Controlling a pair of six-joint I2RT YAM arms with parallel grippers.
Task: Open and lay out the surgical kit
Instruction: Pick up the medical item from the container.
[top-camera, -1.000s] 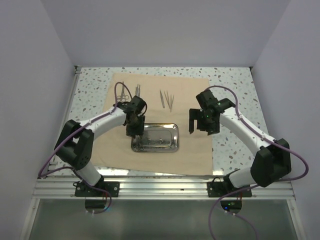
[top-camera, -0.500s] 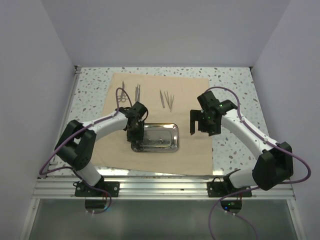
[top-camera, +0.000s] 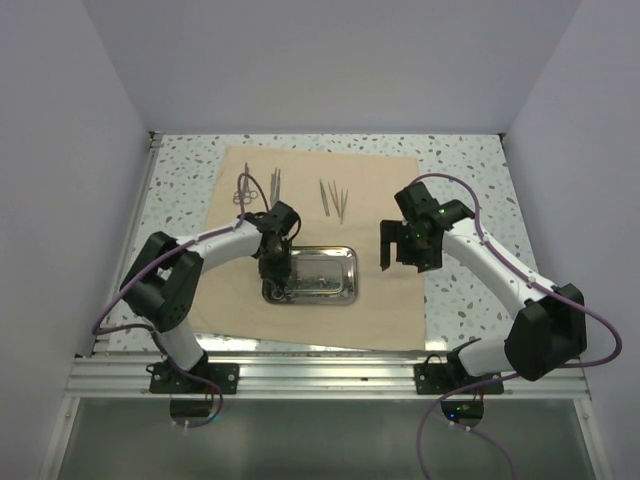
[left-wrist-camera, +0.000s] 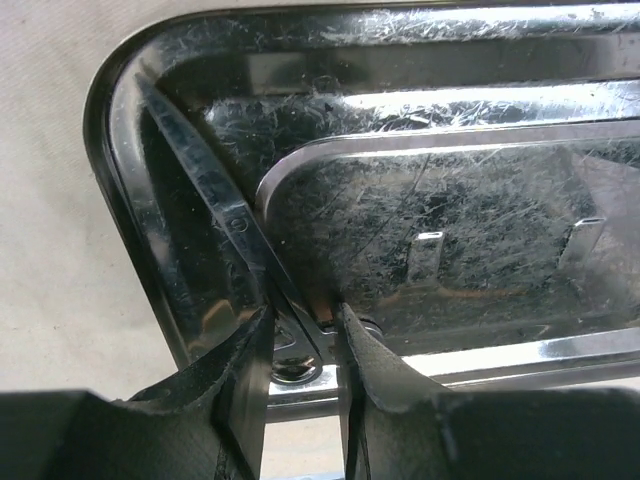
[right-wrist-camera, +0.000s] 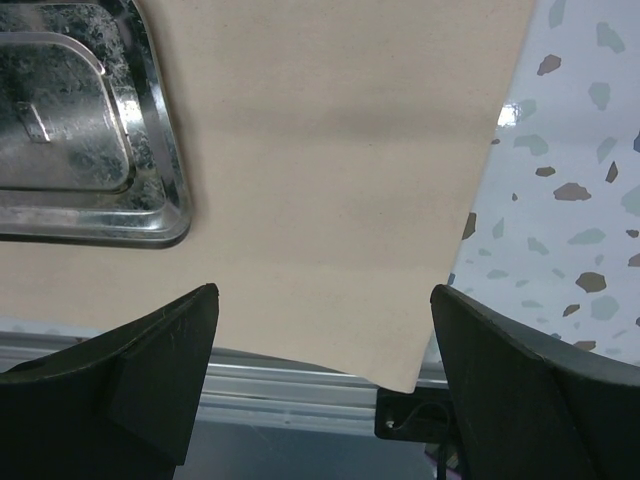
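Note:
The beige cloth wrap (top-camera: 385, 290) lies spread flat with the steel tray (top-camera: 350, 280) on its near middle. A thin silvery scissors-like instrument (left-wrist-camera: 215, 190) lies along the tray's (left-wrist-camera: 480, 110) left end. My left gripper (top-camera: 274, 274) is down in that end. In the left wrist view its jaws (left-wrist-camera: 303, 320) straddle the instrument near its finger ring, narrowly open, with a gap on the left side. More instruments (top-camera: 243, 187) (top-camera: 332, 199) lie in a row on the far part of the cloth. My right gripper (top-camera: 403, 258) hovers wide open over the cloth's (right-wrist-camera: 330, 150) right edge, holding nothing.
The speckled table (right-wrist-camera: 580, 180) shows past the cloth's right edge. The aluminium rail (top-camera: 330, 375) runs along the near side. White walls close in the left, right and back.
My left gripper has dropped and shifted slightly right into the tray's left end, and its jaws have narrowed around the instrument. The right arm has hardly moved.

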